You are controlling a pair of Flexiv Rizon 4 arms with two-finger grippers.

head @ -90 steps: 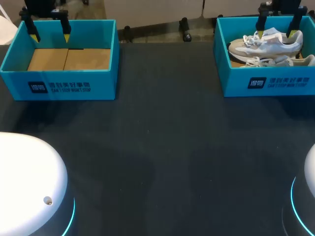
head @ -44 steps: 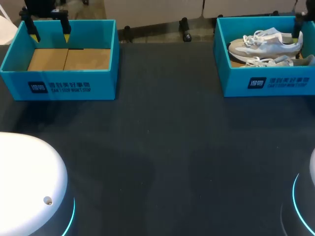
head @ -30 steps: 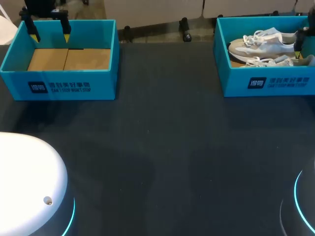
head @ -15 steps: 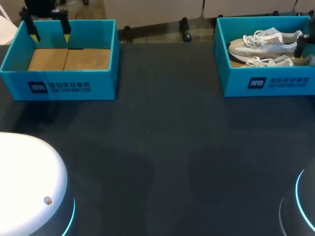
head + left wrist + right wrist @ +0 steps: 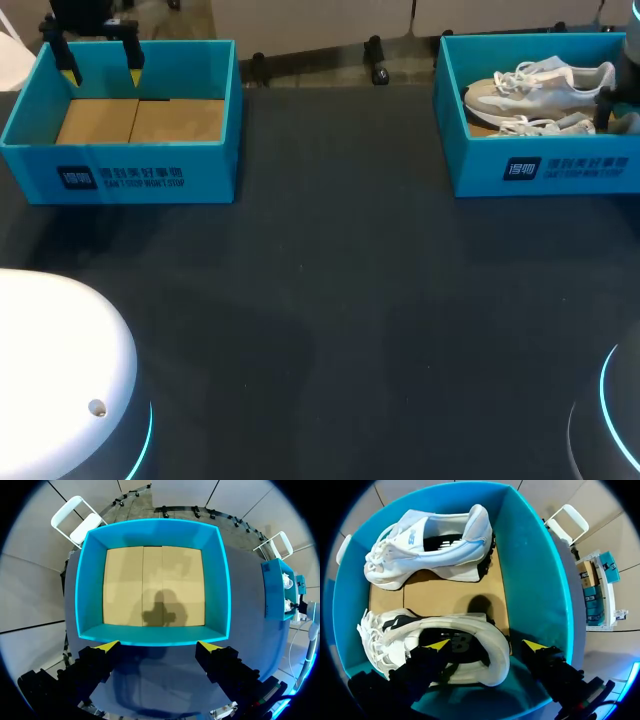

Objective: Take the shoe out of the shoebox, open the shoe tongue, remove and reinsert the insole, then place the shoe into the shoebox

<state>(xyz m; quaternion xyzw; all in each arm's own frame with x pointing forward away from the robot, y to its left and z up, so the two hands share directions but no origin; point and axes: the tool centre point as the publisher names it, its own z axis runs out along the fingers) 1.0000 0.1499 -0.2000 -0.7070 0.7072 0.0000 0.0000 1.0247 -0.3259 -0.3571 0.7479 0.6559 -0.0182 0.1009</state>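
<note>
Two white-and-grey shoes lie in the blue shoebox (image 5: 540,165) at the table's far right. The far shoe (image 5: 430,545) stands on its sole. My right gripper (image 5: 486,645) is down at the heel end of the near shoe (image 5: 395,630). One yellow tip is inside the shoe's opening and the other is outside the heel, near the box wall (image 5: 530,570). Its fingers stand wide and do not pinch the heel. In the head view only one dark finger (image 5: 605,105) shows. My left gripper (image 5: 100,72) hangs open above the near part of the other box.
A second blue box (image 5: 130,175) stands at the far left, with only a cardboard floor (image 5: 150,587) inside. Dark table surface (image 5: 330,300) stretches between and in front of the two boxes.
My right gripper has sunk lower into the shoebox, onto the near shoe's heel. The left arm has not moved.
</note>
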